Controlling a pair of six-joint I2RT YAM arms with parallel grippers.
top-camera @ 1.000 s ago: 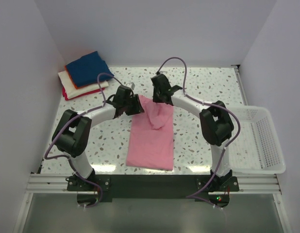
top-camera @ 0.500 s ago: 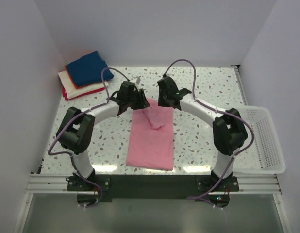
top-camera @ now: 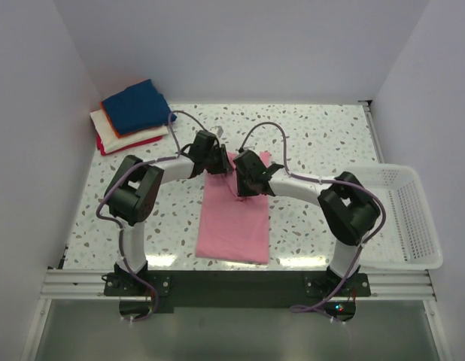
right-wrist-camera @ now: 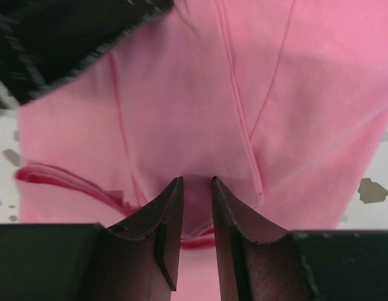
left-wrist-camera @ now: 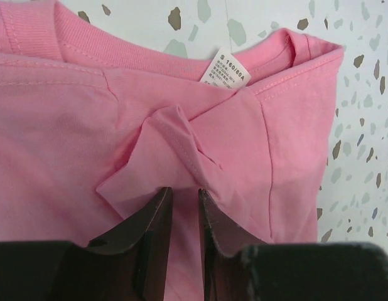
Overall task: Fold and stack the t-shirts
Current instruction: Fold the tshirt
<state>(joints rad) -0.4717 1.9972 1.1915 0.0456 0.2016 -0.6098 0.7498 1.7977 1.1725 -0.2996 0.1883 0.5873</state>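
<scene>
Altogether, one pink t-shirt [top-camera: 234, 226] lies flat; four folded tees [top-camera: 133, 113] sit stacked.

A speckled terrazzo surface [top-camera: 315, 135] bears a white plastic mesh basket [top-camera: 410, 218] at its right side, seemingly overhanging the edge. An aluminium rail [top-camera: 74, 284] runs along the near edge.

Robot test cell: plain white panel walls [top-camera: 240, 45], speckled table [top-camera: 323, 135], aluminium mounting rail [top-camera: 74, 284]
</scene>
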